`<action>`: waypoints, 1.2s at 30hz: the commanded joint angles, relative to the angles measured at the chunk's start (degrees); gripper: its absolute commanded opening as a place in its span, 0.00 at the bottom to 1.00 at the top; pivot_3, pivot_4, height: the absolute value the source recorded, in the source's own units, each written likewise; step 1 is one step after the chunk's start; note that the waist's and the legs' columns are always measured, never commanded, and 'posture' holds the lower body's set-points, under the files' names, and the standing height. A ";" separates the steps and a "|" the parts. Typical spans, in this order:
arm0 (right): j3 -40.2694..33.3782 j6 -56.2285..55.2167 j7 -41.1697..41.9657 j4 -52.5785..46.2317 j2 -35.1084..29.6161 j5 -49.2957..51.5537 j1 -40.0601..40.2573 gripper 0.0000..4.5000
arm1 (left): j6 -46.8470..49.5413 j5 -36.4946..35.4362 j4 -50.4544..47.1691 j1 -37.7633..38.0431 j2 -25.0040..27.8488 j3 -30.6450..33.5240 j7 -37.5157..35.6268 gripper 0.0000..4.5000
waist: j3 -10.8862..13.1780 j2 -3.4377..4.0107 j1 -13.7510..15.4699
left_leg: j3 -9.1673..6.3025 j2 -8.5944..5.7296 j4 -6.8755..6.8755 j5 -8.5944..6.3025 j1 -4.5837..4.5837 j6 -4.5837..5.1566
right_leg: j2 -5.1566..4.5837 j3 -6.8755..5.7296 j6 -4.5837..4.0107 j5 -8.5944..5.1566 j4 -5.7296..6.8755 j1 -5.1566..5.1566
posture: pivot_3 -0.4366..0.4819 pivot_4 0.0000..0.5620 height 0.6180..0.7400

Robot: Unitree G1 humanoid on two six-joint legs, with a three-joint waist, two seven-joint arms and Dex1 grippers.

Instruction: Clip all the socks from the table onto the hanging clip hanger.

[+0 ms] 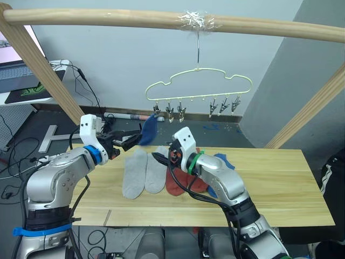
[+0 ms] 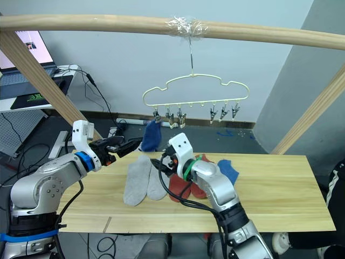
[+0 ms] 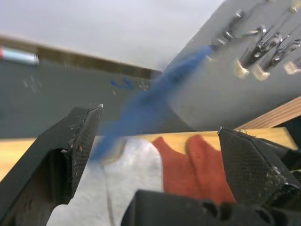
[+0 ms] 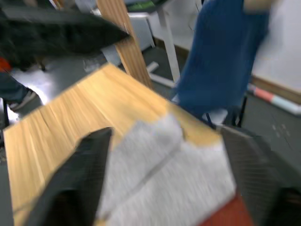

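Note:
A pale yellow-green clip hanger (image 1: 198, 85) hangs by its hook from the wooden rail, with a row of grey clips beneath it. One blue sock (image 1: 149, 129) dangles from the leftmost clip (image 1: 156, 113). My left gripper (image 1: 133, 141) is open, its fingertips right beside that sock's lower end. In the left wrist view the sock (image 3: 141, 110) hangs in front of the spread fingers (image 3: 77, 141). My right gripper (image 1: 161, 155) is open well above the table (image 1: 280, 189), over two grey socks (image 1: 144, 171). Two rust red socks (image 1: 180, 183) and another blue sock (image 1: 223, 161) lie partly behind the right arm.
The thick wooden rail (image 1: 108, 17) spans the top, held up by slanted wooden posts (image 1: 46, 70) at left and right (image 1: 310, 110). A white desk with a laptop (image 1: 16, 70) stands at far left. Cables (image 1: 89, 89) trail across the dark floor behind the table.

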 commanded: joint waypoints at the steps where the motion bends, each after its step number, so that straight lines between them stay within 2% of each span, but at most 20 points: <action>1: 0.17 -0.23 0.28 -5.68 -2.36 0.08 2.32 0.99 | -7.42 4.04 -3.09 0.24 -0.23 -2.56 -1.97 1.00 | 0.00 0.00 0.08 | -0.01 0.01 0.00 0.00 -0.03 0.00 | 0.01 -0.02 -0.01 -0.01 0.01 -0.03 | 0.68 0.29 1.00; 6: -3.35 -0.32 0.86 -15.37 -9.26 1.32 5.80 0.99 | -15.97 10.61 -4.07 -0.29 -4.78 -8.91 -1.02 1.00 | -0.01 -0.01 0.38 | 0.01 -0.02 0.03 0.00 -0.20 0.00 | 0.01 0.01 0.05 0.02 0.00 -0.15 | 0.66 0.29 1.00; 9: -5.21 -0.18 3.02 -20.89 -13.62 2.74 6.78 1.00 | -21.47 14.24 -2.67 -2.02 -8.59 -11.40 1.02 0.86 | -0.01 0.00 0.27 | 0.00 0.00 0.05 0.00 -0.19 0.00 | 0.05 0.01 0.08 0.04 0.04 -0.17 | 0.64 0.30 1.00; 14: -8.41 0.35 5.95 -27.04 -19.11 5.70 7.57 1.00 | -25.35 19.36 -1.70 -3.96 -14.78 -15.79 4.70 0.54 | -0.01 -0.01 -0.01 | 0.01 0.01 0.09 0.00 -0.20 0.01 | 0.10 0.03 0.12 0.06 0.04 -0.15 | 0.62 0.31 1.00; 21: -11.20 1.54 6.45 -30.32 -22.90 8.52 6.06 1.00 | -29.48 25.61 2.47 -5.55 -21.29 -17.68 11.43 0.54 | -0.01 -0.01 -1.12 | -0.02 0.00 0.19 0.00 -0.20 0.02 | 0.11 0.04 0.18 0.09 0.09 -0.11 | 0.60 0.32 1.00; 26: -13.29 3.50 7.32 -31.95 -23.65 12.55 3.27 1.00 | -34.72 30.67 8.41 -7.18 -23.91 -17.67 16.32 0.54 | -0.01 0.00 -1.11 | -0.02 0.01 0.32 0.01 -0.18 0.03 | 0.16 0.06 0.24 0.13 0.13 -0.09 | 0.58 0.32 1.00; 36: -15.51 3.84 7.37 -30.94 -26.65 14.81 0.33 1.00 | -43.27 33.38 22.02 -13.66 -27.17 -16.87 19.48 0.54 | 0.00 0.00 -1.00 | -0.03 -0.03 0.47 0.00 -0.21 0.03 | 0.14 0.05 0.32 0.18 0.10 0.01 | 0.57 0.33 1.00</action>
